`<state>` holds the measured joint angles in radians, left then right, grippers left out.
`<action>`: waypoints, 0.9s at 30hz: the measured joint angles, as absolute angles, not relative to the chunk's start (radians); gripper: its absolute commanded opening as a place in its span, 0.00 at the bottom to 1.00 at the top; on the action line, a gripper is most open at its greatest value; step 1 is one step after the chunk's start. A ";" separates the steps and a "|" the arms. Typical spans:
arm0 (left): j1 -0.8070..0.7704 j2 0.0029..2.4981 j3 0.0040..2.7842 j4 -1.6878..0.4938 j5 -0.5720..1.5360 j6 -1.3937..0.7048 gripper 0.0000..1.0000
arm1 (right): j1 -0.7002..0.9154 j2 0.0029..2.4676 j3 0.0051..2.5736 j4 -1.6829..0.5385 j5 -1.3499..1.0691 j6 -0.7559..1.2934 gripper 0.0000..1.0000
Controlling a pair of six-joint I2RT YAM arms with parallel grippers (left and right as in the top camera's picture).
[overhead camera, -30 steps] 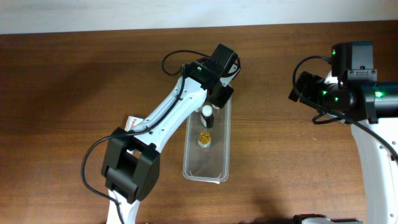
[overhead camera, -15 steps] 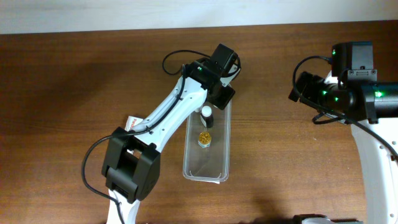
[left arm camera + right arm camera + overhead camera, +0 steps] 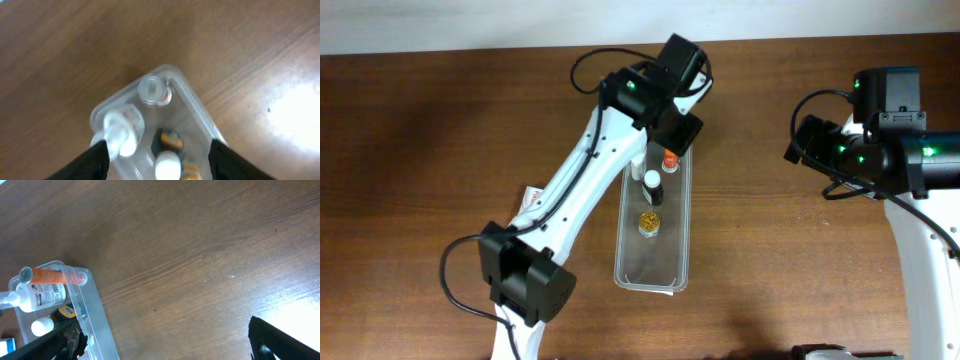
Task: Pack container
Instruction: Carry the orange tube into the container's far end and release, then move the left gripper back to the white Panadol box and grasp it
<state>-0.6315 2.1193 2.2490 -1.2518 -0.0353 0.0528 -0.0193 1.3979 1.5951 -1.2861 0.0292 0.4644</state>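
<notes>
The container (image 3: 657,262), a long clear plastic bin, lies in the middle of the table. An orange-capped bottle (image 3: 670,160) stands at its far end, then a dark bottle with a white cap (image 3: 651,183), then a small gold-lidded jar (image 3: 649,223). My left gripper (image 3: 672,130) hangs open above the far end with nothing between its fingers. In the left wrist view the container (image 3: 200,107) lies below the left gripper (image 3: 160,170), with the orange-capped bottle (image 3: 152,91) and a white pump bottle (image 3: 120,131). My right gripper (image 3: 170,345) stands open over bare wood at the right.
A small white box (image 3: 532,197) lies on the table left of the container, partly under the left arm. The right wrist view shows the container's wall (image 3: 95,315) at its left edge and open wood to the right.
My left gripper has opened, let go of the orange-capped bottle in the container's far end, and drawn up. The right arm has not moved.
</notes>
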 measured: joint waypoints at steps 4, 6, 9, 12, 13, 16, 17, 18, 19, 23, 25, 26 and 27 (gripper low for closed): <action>-0.618 2.119 2.312 -1.385 -0.082 0.032 0.73 | -0.019 1.398 1.595 -1.287 0.029 0.464 0.98; -0.588 2.119 2.314 -1.450 -0.107 0.002 0.74 | -0.019 1.398 1.595 -1.287 0.029 0.464 0.98; -0.503 2.120 2.313 -1.530 -0.125 -0.039 0.74 | -0.019 1.398 1.595 -1.286 0.029 0.465 0.98; -0.383 2.120 2.312 -1.570 -0.130 -0.068 0.75 | -0.019 1.398 1.595 -1.287 0.029 0.464 0.98; -0.344 2.120 2.307 -1.576 -0.124 -0.074 0.75 | -0.019 1.398 1.595 -1.287 0.029 0.464 0.98; -0.221 2.120 2.267 -1.578 -0.097 -0.083 0.74 | -0.019 1.398 1.595 -1.287 0.029 0.464 0.98; -0.182 2.120 2.242 -1.578 -0.089 -0.083 0.74 | -0.019 1.398 1.595 -1.287 0.029 0.464 0.98; -0.151 2.120 2.210 -1.569 -0.082 -0.080 0.75 | -0.019 1.398 1.595 -1.287 0.029 0.464 0.98; -0.123 2.120 2.171 -1.560 -0.078 -0.073 0.75 | -0.019 1.398 1.595 -1.287 0.029 0.464 0.98; -0.069 2.120 1.982 -1.460 -0.063 -0.025 0.75 | -0.019 1.398 1.595 -1.287 0.029 0.464 0.98; -0.064 2.121 1.885 -1.398 -0.052 0.005 0.75 | -0.019 1.398 1.595 -1.286 0.029 0.464 0.98; -0.064 2.121 1.851 -1.375 -0.048 0.017 0.75 | -0.019 1.398 1.595 -1.287 0.029 0.464 0.98; -0.065 2.121 1.807 -1.341 -0.044 0.033 0.75 | -0.019 1.398 1.595 -1.286 0.029 0.464 0.98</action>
<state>-0.0650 2.1208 1.8069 -1.3415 -0.0441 0.0326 -0.0193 1.3983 1.5951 -1.2858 0.0292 0.4641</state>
